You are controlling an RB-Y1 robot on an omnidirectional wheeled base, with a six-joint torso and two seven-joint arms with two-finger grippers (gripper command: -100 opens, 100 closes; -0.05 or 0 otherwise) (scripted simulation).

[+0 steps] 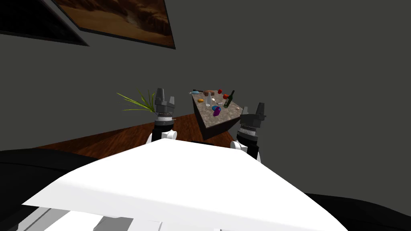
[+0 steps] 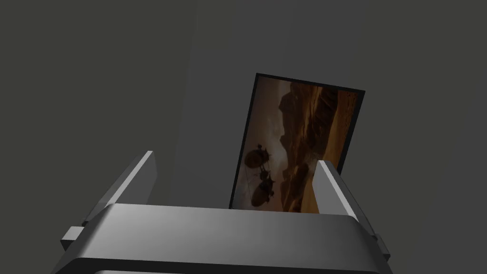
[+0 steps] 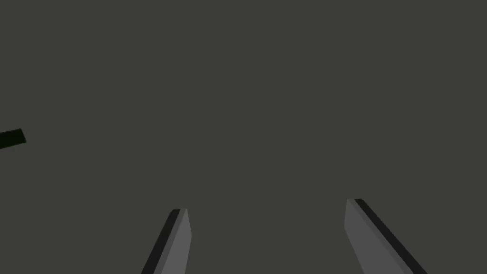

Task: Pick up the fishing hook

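A small stone-topped table point(image 1: 230, 116) stands ahead of me and a little to the right, some way off, with several small items on it. A thin pale sliver point(image 1: 191, 92) lies at its far left corner beside a blue item point(image 1: 195, 92); I cannot tell whether it is the fishing hook. My left gripper point(image 1: 165, 95) point(image 2: 235, 157) is raised left of the table, open and holding nothing. To the right of the table's near corner, my right gripper point(image 1: 257, 108) point(image 3: 267, 204) is also raised, open and holding nothing. Both hang well short of the tabletop.
On the table stand a green bottle point(image 1: 229, 99), a clear bottle point(image 1: 208, 99), a purple item point(image 1: 216, 111), red items point(image 1: 220, 91) and an orange one point(image 1: 200, 100). A spiky green plant point(image 1: 138, 103) stands left of the table. Wooden floor point(image 1: 120, 138) lies between me and it, and a dark grey wall is behind.
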